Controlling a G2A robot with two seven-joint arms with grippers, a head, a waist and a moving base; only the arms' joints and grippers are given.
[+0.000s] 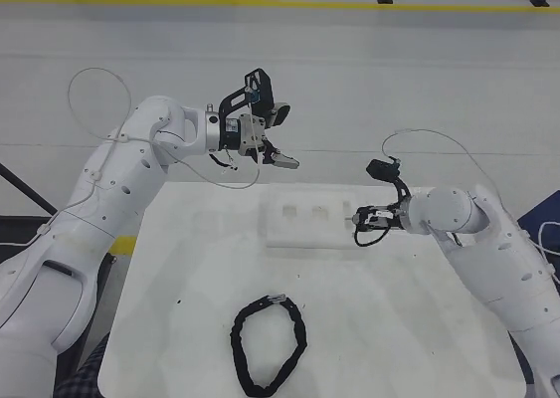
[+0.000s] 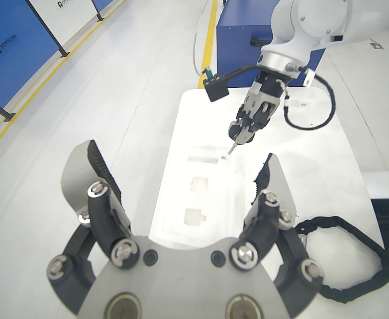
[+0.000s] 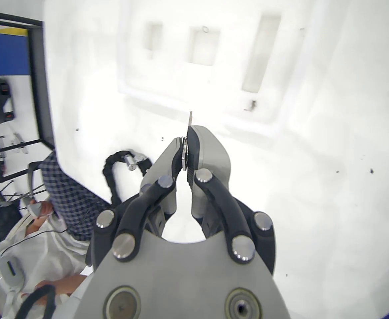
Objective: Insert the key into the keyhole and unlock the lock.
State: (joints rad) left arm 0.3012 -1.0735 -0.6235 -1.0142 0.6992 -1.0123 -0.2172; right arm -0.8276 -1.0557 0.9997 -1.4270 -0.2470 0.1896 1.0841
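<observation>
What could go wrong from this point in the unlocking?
1. The right tool pinches the key only at its tips, so the key may twist or slip when pushed in.
2. The chain lock lies loose on the table, while the left tool is open and far from it; unheld, it would likely slide away from the key.

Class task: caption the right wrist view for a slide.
Right gripper shut on the key, blade toward foam tray, chain lock on the table.
</observation>
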